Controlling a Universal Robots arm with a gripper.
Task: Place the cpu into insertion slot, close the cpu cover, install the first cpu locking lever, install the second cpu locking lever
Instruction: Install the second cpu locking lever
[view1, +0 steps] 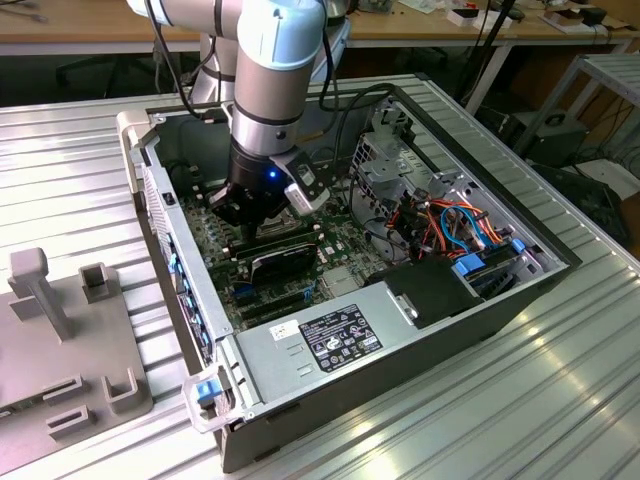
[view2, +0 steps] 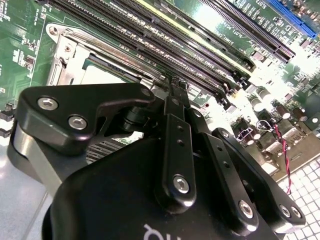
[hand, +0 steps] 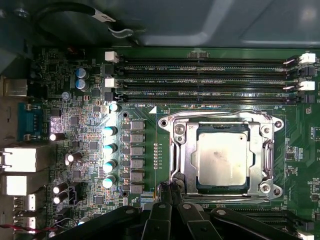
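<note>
I see the arm reaching down into the open computer case (view1: 470, 300) lying on the ribbed metal bench (view1: 60, 170), with the tool (view1: 250, 212) low over the green motherboard (view1: 345, 262).

In the first wrist view the cpu (hand: 222, 159) sits flat in the insertion slot (hand: 183, 150), dull silver top facing up. The cpu cover (hand: 256, 150) lies down around it, the chip showing through its square window. A thin lever wire runs along the edge of the socket facing the memory slots (hand: 205, 80); whether it is latched I cannot tell.

The tool (hand: 170, 192) has its fingertips brought together, nothing visible between them, just beside the socket edge next to the memory slots. In the second wrist view the tool (view2: 178, 92) points its tip at the socket rim next to the memory slots (view2: 210, 45).
</note>
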